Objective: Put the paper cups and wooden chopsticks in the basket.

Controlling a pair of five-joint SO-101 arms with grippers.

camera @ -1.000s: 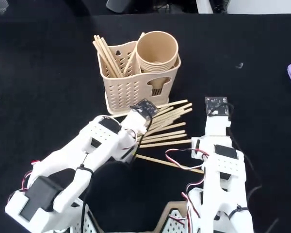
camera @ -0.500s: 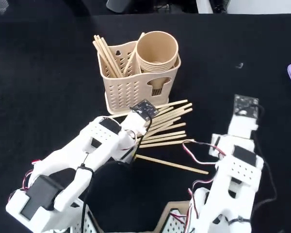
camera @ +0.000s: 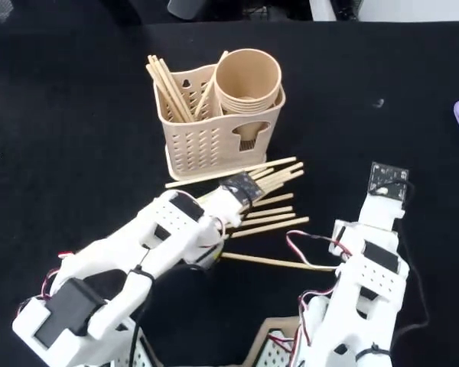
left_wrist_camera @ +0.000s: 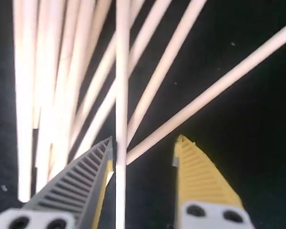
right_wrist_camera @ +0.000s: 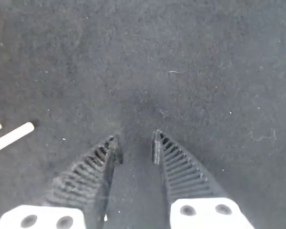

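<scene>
Left gripper has pulled back over the loose chopsticks beside the basket, jaws wide astride them, nothing pinched yet. Our right gripper, narrowly parted and empty, has swung clear, so we judge a pickup comes next.

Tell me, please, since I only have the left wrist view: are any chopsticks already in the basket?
Observer: Yes, a bundle of wooden chopsticks stands upright in one compartment of the basket.
Operator: Thank you. Where are the paper cups?
Observer: A stack of paper cups sits in the basket's other compartment.
Operator: And what is the other arm doing?
Observer: The right gripper hangs over bare black table, its fingers open and holding nothing.
</scene>
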